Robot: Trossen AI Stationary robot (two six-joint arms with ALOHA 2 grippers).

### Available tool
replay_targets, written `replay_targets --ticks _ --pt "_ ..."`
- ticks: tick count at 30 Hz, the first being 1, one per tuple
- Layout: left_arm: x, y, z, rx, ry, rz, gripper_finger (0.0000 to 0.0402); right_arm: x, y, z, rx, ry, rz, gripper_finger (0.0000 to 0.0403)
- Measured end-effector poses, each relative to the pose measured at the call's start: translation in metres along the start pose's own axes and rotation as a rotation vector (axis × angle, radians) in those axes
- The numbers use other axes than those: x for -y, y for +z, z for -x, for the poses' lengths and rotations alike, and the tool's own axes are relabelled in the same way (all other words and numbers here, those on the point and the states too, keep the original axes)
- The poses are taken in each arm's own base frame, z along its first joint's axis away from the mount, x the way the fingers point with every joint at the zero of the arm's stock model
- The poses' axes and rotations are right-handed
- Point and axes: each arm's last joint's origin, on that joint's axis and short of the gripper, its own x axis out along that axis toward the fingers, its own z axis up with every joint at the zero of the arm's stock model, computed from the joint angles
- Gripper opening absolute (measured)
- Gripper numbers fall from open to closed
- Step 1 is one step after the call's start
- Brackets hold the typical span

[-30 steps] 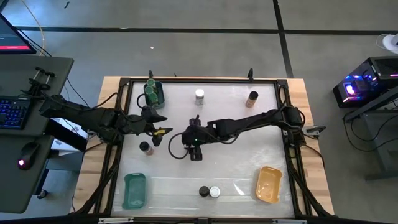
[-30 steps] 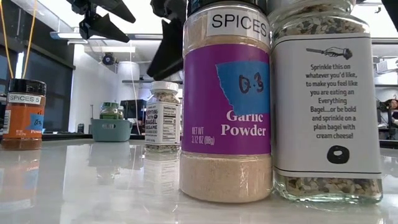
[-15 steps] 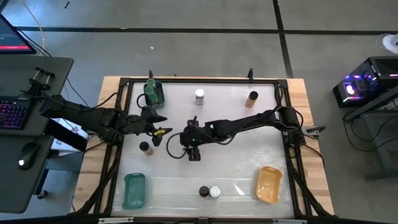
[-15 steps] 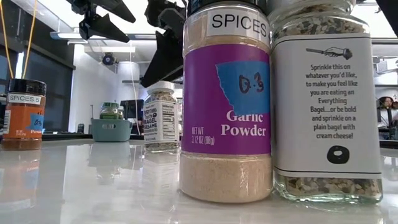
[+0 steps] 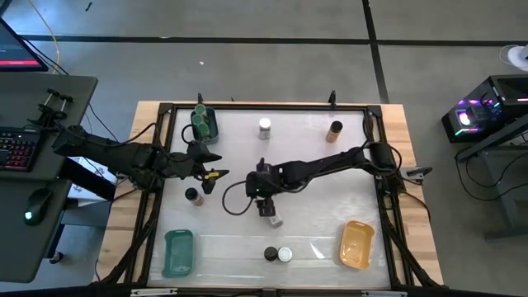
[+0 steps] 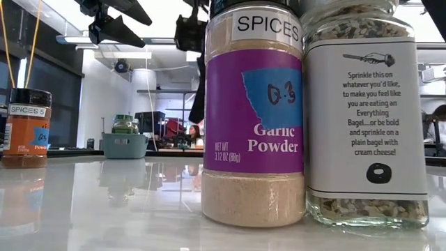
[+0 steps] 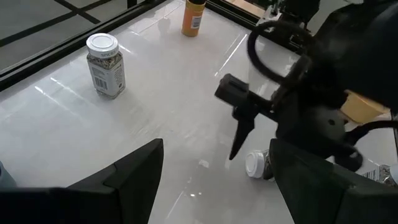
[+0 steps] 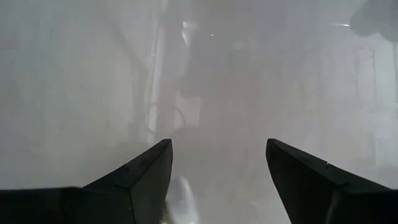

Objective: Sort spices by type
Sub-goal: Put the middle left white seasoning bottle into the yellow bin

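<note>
Across the white bench (image 5: 313,206), both dark arms are reached toward the centre. The right gripper (image 5: 266,205) is hung just past the middle toward 6 o'clock, its fingers held partly apart with nothing between them; a white-lidded spice jar (image 7: 255,165) is seen lying on its side just beneath it, though contact cannot be told. The left gripper (image 5: 216,175) is held at about 9 o'clock, spread wide and empty. A teal tray (image 5: 213,125) with green-lidded jars (image 5: 200,122) is set at 11 o'clock, another teal tray (image 5: 178,252) at 7, an orange tray (image 5: 356,244) at 5. Upright jars are stood at 12 (image 5: 265,127), 1 (image 5: 334,130) and 8 (image 5: 193,196), and a touching pair (image 5: 277,254) at 6.
</note>
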Motion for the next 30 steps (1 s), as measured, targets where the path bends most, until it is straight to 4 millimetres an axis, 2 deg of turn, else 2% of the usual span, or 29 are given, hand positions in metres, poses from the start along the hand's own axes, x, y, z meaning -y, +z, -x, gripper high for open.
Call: replay_targets --ticks 5,8,10,12,16,20,30 --pt "0.000 0.000 0.000 0.000 0.000 -0.005 0.0278 0.001 0.004 0.027 0.024 0.028 -0.224 0.0256" --pt "0.000 0.000 0.000 0.000 0.000 -0.007 0.0278 -0.004 0.002 0.042 -0.004 0.034 -0.557 0.0256" --pt "0.000 0.000 0.000 0.000 0.000 -0.007 0.0278 -0.012 -0.004 0.042 -0.070 0.030 -0.780 0.0256" --pt "0.000 0.000 0.000 0.000 0.000 -0.007 0.0278 -0.021 -0.008 0.038 -0.121 0.022 -0.895 0.0256" --pt "0.000 0.000 0.000 0.000 0.000 -0.008 0.0278 -0.036 -0.014 0.025 -0.161 -0.014 -0.996 0.0256" --pt "0.000 0.000 0.000 0.000 -0.001 -0.032 0.0278 -0.042 -0.020 0.007 -0.205 -0.047 -1.051 0.0256" --pt "0.000 0.000 0.000 0.000 0.000 -0.034 0.0278 -0.040 -0.035 -0.034 -0.302 -0.102 -1.073 0.0256"
